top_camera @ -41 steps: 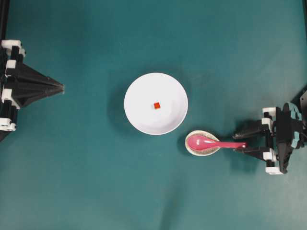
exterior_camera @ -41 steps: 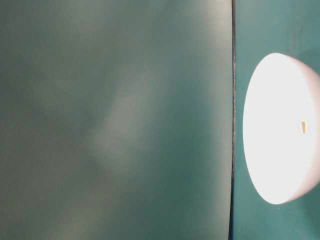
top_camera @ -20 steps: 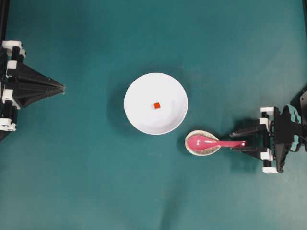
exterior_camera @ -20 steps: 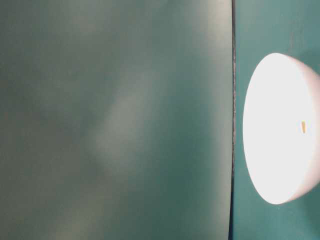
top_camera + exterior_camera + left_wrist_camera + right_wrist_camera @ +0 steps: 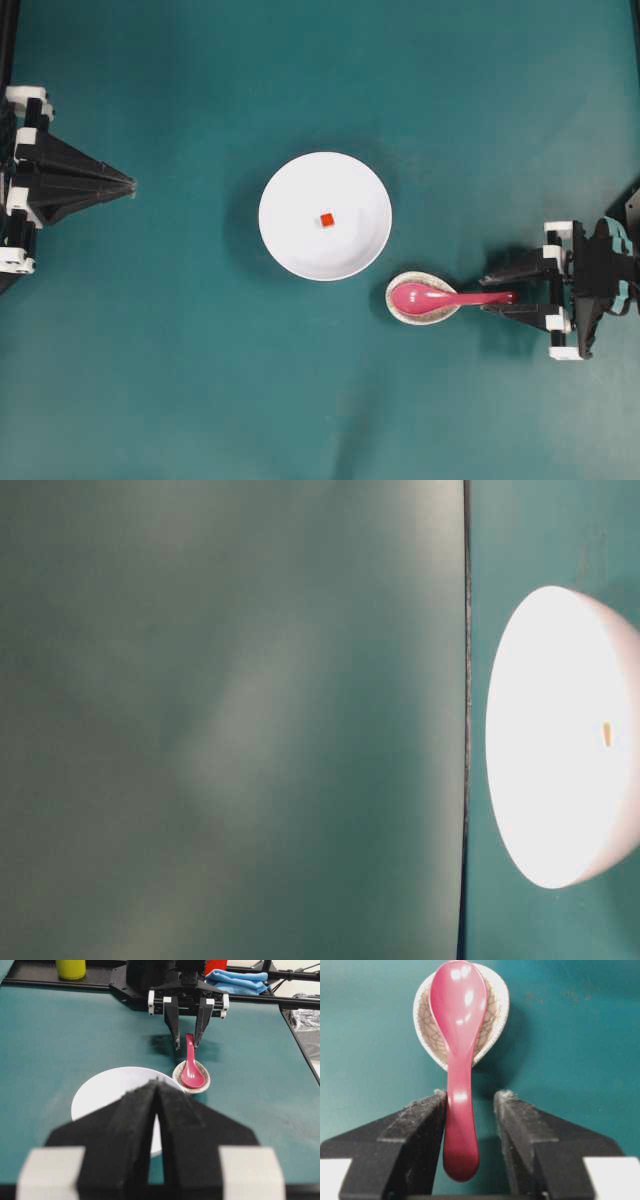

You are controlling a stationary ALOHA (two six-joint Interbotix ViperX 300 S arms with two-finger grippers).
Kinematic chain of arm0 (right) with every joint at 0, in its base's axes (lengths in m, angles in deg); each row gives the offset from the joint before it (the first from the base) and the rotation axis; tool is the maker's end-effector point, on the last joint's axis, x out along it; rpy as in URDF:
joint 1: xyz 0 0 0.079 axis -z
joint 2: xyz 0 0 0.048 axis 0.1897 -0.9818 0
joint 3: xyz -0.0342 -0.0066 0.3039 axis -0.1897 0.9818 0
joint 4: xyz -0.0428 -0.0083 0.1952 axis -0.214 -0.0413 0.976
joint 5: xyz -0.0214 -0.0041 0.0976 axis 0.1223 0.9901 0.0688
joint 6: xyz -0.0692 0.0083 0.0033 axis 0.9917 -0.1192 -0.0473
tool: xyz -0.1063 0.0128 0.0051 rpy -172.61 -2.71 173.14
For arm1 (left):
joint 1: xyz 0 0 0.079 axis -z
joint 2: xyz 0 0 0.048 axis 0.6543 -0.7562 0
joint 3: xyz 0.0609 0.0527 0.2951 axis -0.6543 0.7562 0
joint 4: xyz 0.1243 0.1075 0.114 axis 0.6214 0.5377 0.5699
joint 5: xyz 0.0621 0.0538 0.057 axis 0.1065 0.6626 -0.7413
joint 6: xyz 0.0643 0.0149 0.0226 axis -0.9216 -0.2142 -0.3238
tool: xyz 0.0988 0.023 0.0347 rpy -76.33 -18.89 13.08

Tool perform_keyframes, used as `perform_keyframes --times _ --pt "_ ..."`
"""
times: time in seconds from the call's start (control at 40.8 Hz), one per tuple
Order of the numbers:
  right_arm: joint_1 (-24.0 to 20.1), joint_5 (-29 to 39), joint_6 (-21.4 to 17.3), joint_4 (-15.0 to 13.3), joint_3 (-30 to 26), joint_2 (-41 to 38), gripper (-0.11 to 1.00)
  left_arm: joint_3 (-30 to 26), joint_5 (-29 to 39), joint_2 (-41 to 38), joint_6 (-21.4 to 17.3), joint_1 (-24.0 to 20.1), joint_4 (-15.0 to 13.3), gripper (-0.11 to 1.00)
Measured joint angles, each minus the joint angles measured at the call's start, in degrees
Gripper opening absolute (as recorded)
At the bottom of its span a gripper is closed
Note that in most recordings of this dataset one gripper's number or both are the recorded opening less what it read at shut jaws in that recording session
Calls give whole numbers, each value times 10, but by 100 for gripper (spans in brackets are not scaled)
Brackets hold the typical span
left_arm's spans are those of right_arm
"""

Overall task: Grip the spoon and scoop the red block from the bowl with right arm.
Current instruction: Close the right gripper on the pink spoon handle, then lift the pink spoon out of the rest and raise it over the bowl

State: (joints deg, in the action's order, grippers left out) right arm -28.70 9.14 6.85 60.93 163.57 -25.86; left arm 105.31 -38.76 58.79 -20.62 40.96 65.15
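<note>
The magenta spoon (image 5: 440, 297) lies with its scoop in a small speckled dish (image 5: 407, 311) and its handle pointing right. My right gripper (image 5: 492, 293) is open around the handle end (image 5: 460, 1145); the left finger (image 5: 422, 1130) touches the handle, while a gap remains at the right finger (image 5: 520, 1130). The white bowl (image 5: 290, 240) sits up-left of the dish with the tiny red block (image 5: 327, 219) in its middle. My left gripper (image 5: 128, 184) rests shut at the far left, its tips (image 5: 158, 1085) together, pointing at the bowl (image 5: 100, 1095).
In the left wrist view a yellow cup (image 5: 70, 968) and a blue cloth (image 5: 235, 979) lie beyond the table's far edge. The table-level view holds only the bowl (image 5: 540, 810) and a blurred teal surface.
The right gripper's fingers have narrowed a little around the spoon handle. Spoon, bowl, block and left arm have stayed put.
</note>
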Motion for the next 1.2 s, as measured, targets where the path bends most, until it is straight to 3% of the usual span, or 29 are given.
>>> perform_keyframes --times 0.294,0.931,1.102,1.2 --pt "0 1 -1 0 0 0 32 0 6 0 0 0 -1 0" --pt "-1 0 1 -1 -3 4 24 0 22 0 0 0 -1 0" --pt "0 0 12 -1 -4 54 24 0 24 0 0 0 0 0" --pt "22 16 46 0 -9 118 24 0 23 0 0 0 -1 0"
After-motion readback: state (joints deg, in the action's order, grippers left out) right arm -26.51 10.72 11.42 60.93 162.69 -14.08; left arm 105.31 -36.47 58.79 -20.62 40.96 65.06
